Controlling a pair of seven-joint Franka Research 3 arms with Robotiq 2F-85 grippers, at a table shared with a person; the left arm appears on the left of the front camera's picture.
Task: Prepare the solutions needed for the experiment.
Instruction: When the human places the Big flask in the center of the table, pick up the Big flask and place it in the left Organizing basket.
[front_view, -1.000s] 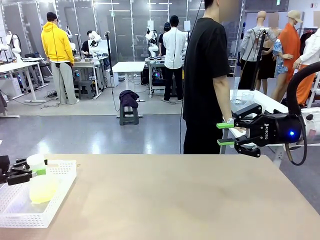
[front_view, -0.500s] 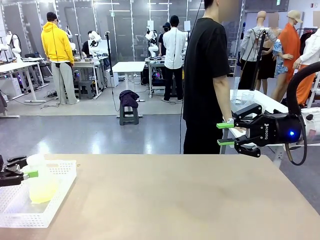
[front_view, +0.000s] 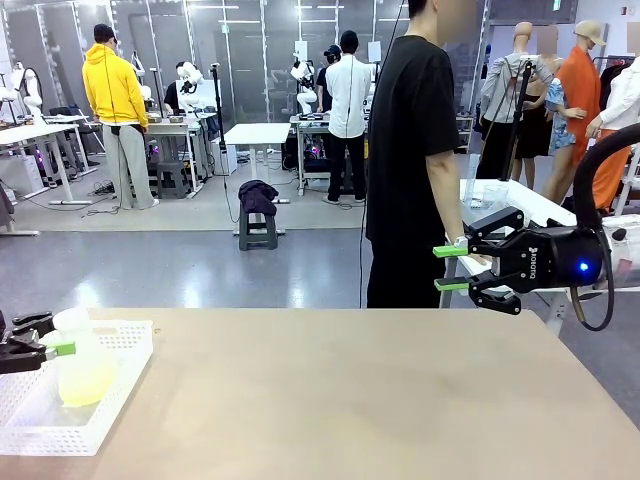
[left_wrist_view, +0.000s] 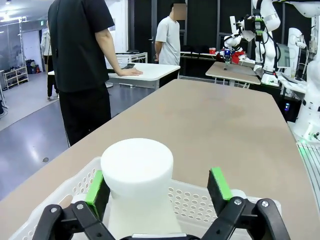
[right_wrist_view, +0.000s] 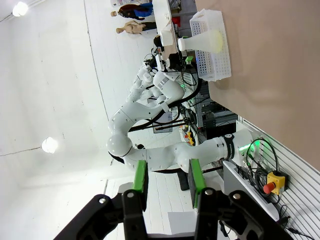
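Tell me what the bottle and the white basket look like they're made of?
The bottle looks like clear glass or plastic: you can see yellow-green liquid through its rounded bottom, though the pictures can't settle which. Its cap looks like matte white plastic, smooth and without shine. The basket looks like stiff white plastic, with rows of small holes in its walls.

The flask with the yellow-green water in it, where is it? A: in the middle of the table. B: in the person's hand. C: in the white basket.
C: the flask stands inside the white basket at the table's left end, next to the open left gripper.
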